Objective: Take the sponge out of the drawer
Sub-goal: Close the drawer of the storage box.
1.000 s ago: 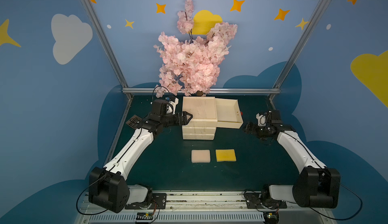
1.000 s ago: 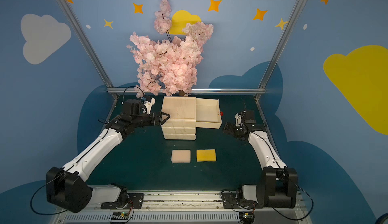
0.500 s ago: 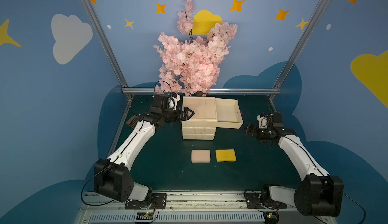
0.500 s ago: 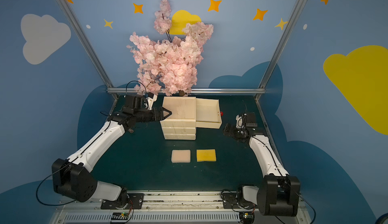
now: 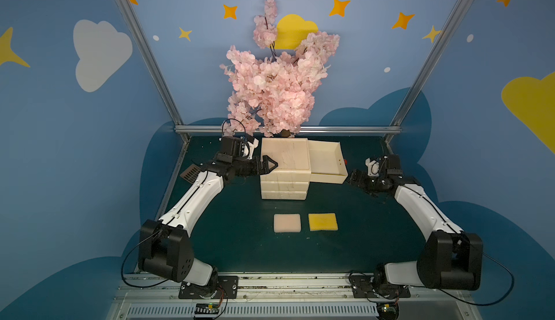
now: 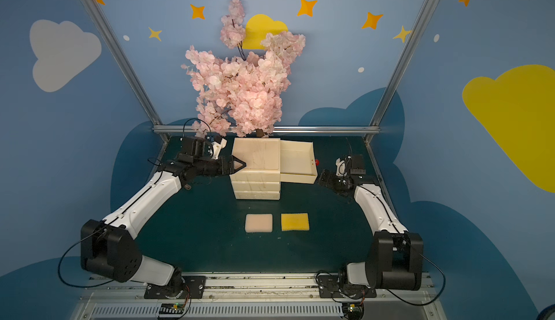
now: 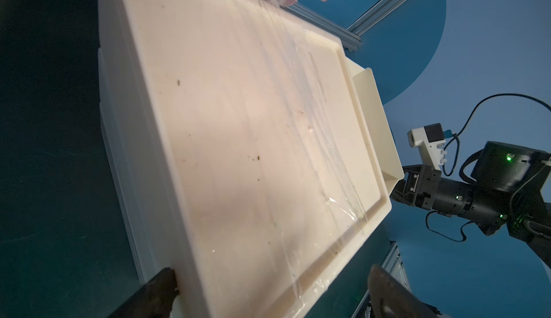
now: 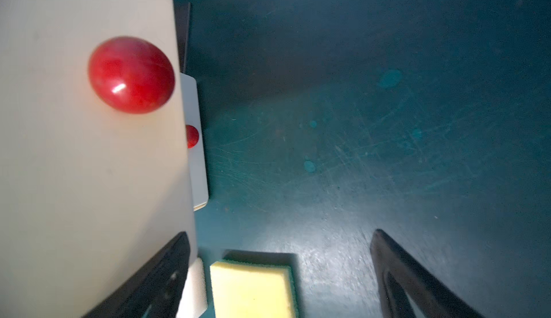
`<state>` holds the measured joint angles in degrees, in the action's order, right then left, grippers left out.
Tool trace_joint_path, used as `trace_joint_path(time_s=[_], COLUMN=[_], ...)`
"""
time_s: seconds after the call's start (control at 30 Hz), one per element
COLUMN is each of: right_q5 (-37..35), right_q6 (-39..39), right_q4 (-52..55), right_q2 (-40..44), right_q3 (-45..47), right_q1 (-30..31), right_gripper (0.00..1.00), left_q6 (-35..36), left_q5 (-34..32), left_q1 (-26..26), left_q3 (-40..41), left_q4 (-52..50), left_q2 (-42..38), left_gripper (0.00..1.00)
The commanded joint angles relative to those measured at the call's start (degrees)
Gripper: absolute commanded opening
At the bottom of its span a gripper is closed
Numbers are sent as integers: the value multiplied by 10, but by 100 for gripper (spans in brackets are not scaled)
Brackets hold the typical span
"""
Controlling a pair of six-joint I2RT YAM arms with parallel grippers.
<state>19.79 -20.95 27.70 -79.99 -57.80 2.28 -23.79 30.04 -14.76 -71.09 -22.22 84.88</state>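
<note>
A yellow sponge (image 5: pixel 322 222) (image 6: pixel 295 222) (image 8: pixel 253 289) and a pale pink sponge (image 5: pixel 286 223) (image 6: pixel 258 222) lie flat on the green table in front of the cream drawer cabinet (image 5: pixel 283 159) (image 7: pixel 253 137). The top drawer (image 5: pixel 326 165) (image 6: pixel 297 161) is pulled out to the right and its floor shows bare. My left gripper (image 5: pixel 271 164) (image 7: pixel 271 295) is open, straddling the left edge of the cabinet's top. My right gripper (image 5: pixel 353 177) (image 8: pixel 280 271) is open beside the drawer front, near its red knob (image 8: pixel 131 75), holding nothing.
A pink blossom tree (image 5: pixel 279 93) stands behind the cabinet. Metal frame posts (image 5: pixel 393 129) and blue walls close in the back and sides. A small dark grille piece (image 5: pixel 190 174) lies at the table's left edge. A lower drawer's red knob (image 8: pixel 191 136) shows below.
My left gripper has edged right and slightly up onto the cabinet's top edge as the arm swung. The right arm has shifted only slightly. Both sponges lie unmoved.
</note>
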Motion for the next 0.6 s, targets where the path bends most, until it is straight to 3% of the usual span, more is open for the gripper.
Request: trace_joint_path(time_s=[0.0,0.57], right_q5=[43,51], right_q6=[-6,-47], right_q4=[-37,-122], right_q2=[-10,-70], right_q3=[-21,-65], right_q1=[18,161], right_gripper=[94,93], left_q6=[1,-5], left_q5=[48,60], left_q1=[-6,-6], left_q3=[6,15], left_q4=[13,21], left_q2=[5,8], left_gripper=[99,99])
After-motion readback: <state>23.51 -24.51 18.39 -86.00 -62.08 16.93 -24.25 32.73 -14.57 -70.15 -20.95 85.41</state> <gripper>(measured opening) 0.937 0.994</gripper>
